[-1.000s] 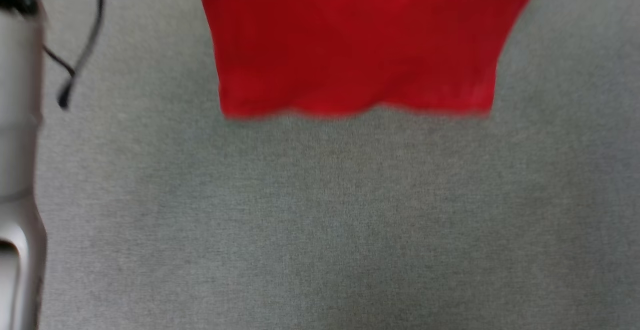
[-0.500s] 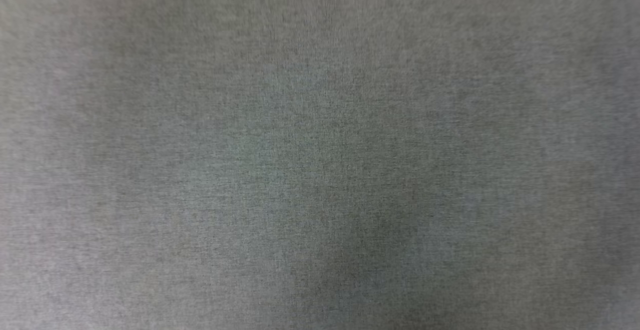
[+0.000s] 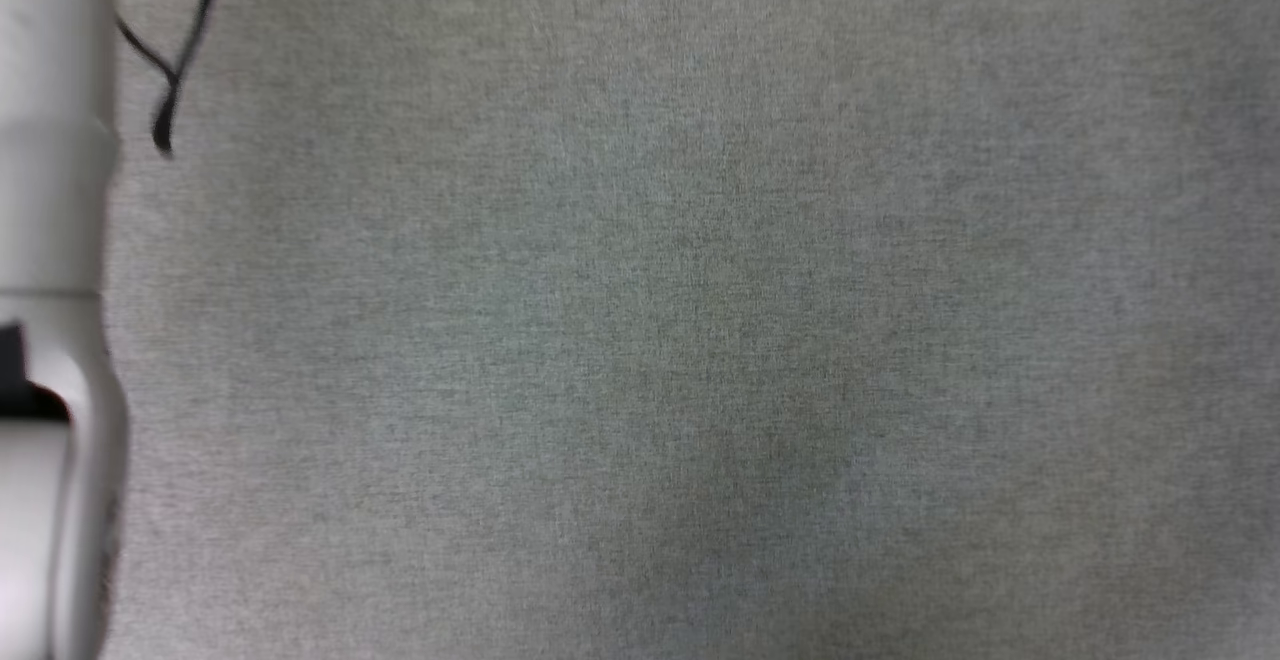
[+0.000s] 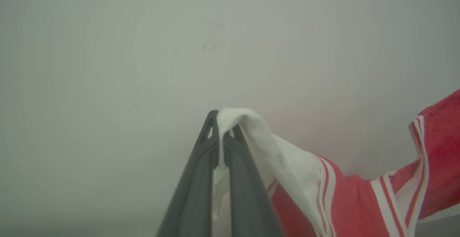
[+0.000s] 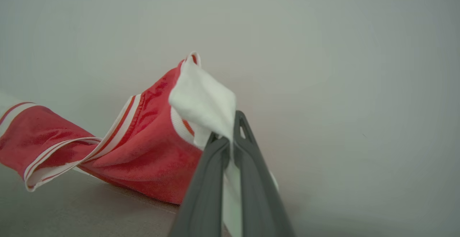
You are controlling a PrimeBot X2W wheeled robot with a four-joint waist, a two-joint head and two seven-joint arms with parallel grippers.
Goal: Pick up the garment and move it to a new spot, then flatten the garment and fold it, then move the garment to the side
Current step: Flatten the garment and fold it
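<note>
The red soft-fabric sports jersey with white sleeve panels (image 5: pixel 151 158) hangs between left gripper (image 4: pixel 222 133) and right gripper (image 5: pixel 230 133), each clenched on a white sleeve edge; its hem, overhanging the grey fabric surface (image 3: pixel 640 340) a second ago, has left the head view, so relocation appears under way.

The garment (image 5: pixel 154 165) is red with white panels and striped trim; the surface (image 3: pixel 700 290) is mottled grey.

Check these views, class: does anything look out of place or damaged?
Only a loose black cable dangling beside the pale forearm in the head view. The garment, pinched by the left gripper and right gripper, hangs twisted but looks undamaged.
</note>
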